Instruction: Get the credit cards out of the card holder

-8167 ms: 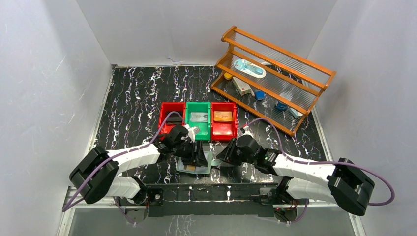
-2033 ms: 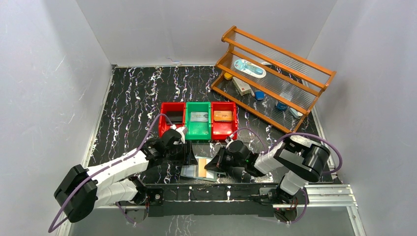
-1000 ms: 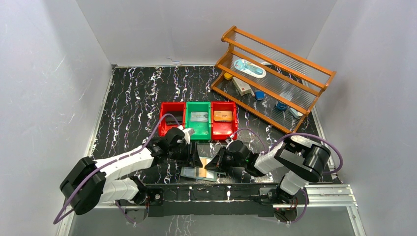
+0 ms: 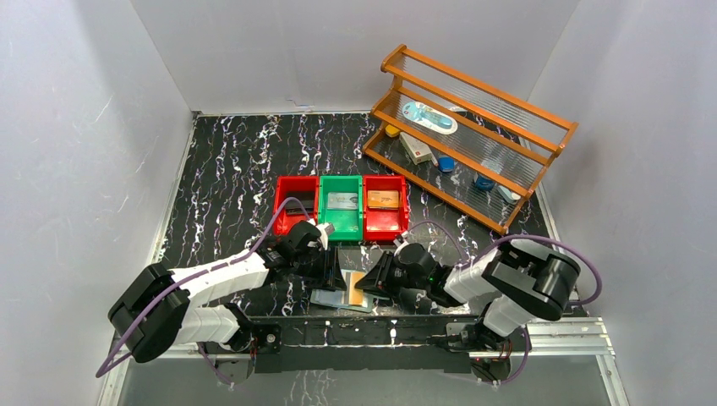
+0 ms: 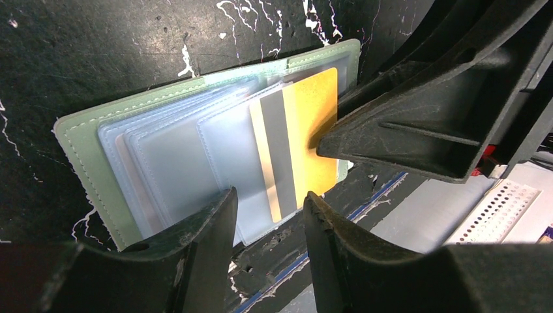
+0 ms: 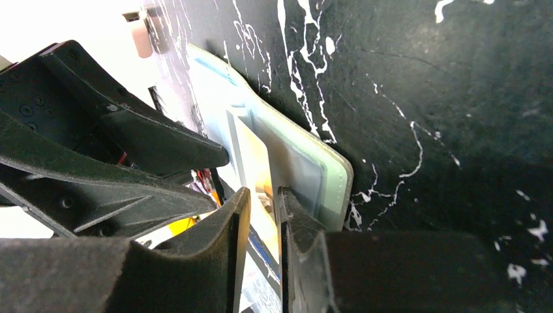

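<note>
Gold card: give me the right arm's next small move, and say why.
Probably close the right gripper on the gold card. The card sticks partly out of its clear sleeve in the card holder, its edge sits between those jaws with a slight gap, and the left gripper stands over the holder's edge.

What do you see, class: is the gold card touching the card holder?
Touching. The left wrist view shows the gold card with its striped end tucked inside a clear sleeve of the card holder.
</note>
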Controlling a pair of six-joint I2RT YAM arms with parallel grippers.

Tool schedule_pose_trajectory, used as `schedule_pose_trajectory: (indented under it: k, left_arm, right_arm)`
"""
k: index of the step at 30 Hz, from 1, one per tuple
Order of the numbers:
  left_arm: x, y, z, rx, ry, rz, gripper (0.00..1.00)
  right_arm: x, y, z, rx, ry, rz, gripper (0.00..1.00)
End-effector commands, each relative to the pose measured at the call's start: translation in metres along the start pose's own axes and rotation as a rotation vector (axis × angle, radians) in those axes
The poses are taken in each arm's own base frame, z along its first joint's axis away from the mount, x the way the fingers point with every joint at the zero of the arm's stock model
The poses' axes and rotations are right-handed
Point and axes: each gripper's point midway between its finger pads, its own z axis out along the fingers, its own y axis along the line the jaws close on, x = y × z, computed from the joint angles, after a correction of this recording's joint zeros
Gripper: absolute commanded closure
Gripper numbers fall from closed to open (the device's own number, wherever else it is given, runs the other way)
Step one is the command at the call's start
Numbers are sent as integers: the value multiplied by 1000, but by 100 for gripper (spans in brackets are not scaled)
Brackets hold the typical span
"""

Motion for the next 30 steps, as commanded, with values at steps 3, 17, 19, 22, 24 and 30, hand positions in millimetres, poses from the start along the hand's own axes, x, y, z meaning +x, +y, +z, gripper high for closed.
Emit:
schedule_pose_trajectory:
  k: [3, 17, 19, 22, 24, 30]
  left_arm:
    - [23, 43, 2, -169, 67, -2, 58]
    - [22, 44, 3, -172, 66, -1, 58]
    - [22, 44, 3, -172, 64, -2, 58]
    - [21, 43, 2, -170, 60, 1, 58]
    - [20, 42, 3, -169, 58, 3, 58]
    - [19, 41, 2, -165, 59, 6, 58]
  right_arm:
    - [-2, 20, 5, -106, 1, 8, 72]
    - [4, 20, 6, -131, 4, -3, 82]
    - [3, 16, 2, -122, -10, -3, 86]
    - [2, 12, -2, -102, -25, -12, 91]
    - [1, 11, -4, -95, -29, -17, 91]
    - [1, 15, -10, -117, -34, -25, 92]
